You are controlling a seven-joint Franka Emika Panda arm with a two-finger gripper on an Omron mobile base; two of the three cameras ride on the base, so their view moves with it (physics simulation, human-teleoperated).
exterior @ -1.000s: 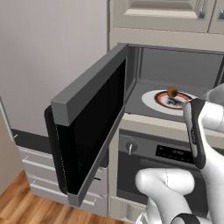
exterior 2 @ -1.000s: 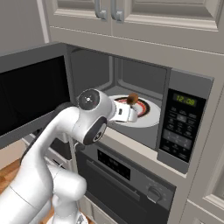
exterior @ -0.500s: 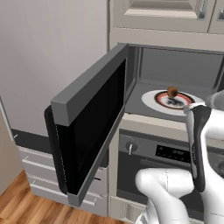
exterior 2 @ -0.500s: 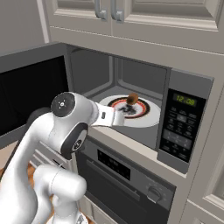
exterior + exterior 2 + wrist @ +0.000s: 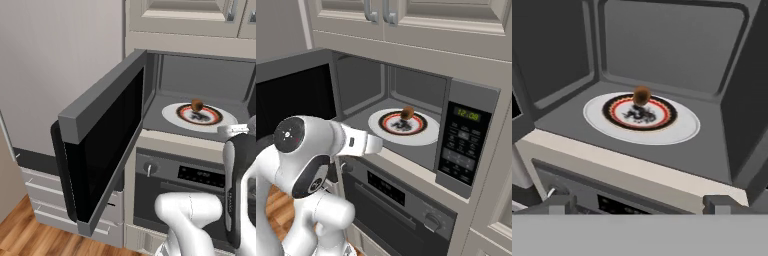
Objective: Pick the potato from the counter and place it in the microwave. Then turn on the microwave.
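Observation:
The potato is a small brown lump resting on the far part of the white plate with its red-and-black ring, inside the open microwave. My gripper hangs in front of the microwave's sill, well short of the plate, open and empty. From the sides, the potato sits untouched on the plate. The microwave door is swung wide to the left. The counter is out of view.
The microwave's control panel with a lit clock is right of the cavity. A built-in oven with a knob sits directly below. Cabinet doors hang above. Drawers and wood floor lie at lower left.
My arm has drawn back out of the microwave, away from the plate. The potato stays where it was on the plate. The door has not moved.

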